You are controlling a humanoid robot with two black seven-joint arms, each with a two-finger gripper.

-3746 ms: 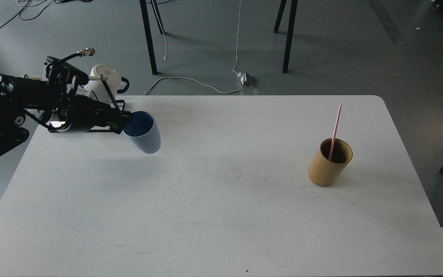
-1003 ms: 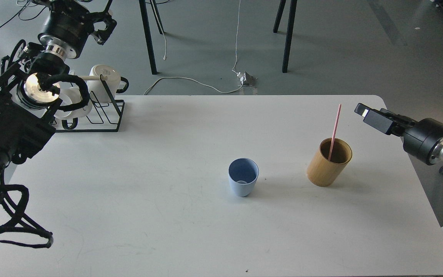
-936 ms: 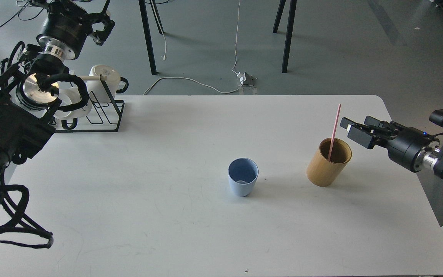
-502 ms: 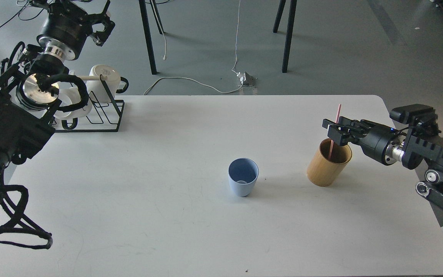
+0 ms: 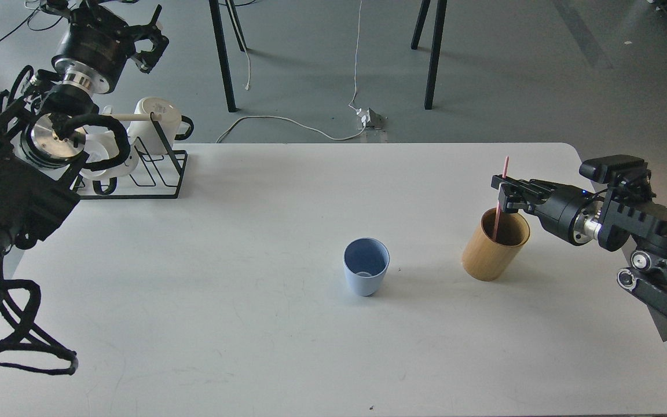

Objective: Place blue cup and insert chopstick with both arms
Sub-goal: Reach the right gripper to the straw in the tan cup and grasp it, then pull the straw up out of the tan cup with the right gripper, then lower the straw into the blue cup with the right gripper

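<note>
The blue cup [image 5: 366, 267] stands upright and empty near the middle of the white table [image 5: 252, 324]. The pink chopstick [image 5: 501, 191] stands almost upright in a tan wooden cylinder [image 5: 487, 255] to the cup's right. My right gripper [image 5: 505, 196] reaches in from the right just above the cylinder's rim, and its fingers are closed on the stick's upper part. My left arm is raised at the far left, well away from the cup. Its gripper [image 5: 149, 40] is high above the mug rack, with its fingers spread and empty.
A black wire mug rack [image 5: 148, 174] with white mugs [image 5: 157, 116] stands at the table's back left corner, partly behind my left arm. Chair legs and a white cable lie on the floor beyond the table's far edge.
The left arm set the blue cup on the table and withdrew upward. The right arm came in from the right and closed on the chopstick, which now stands straighter.
</note>
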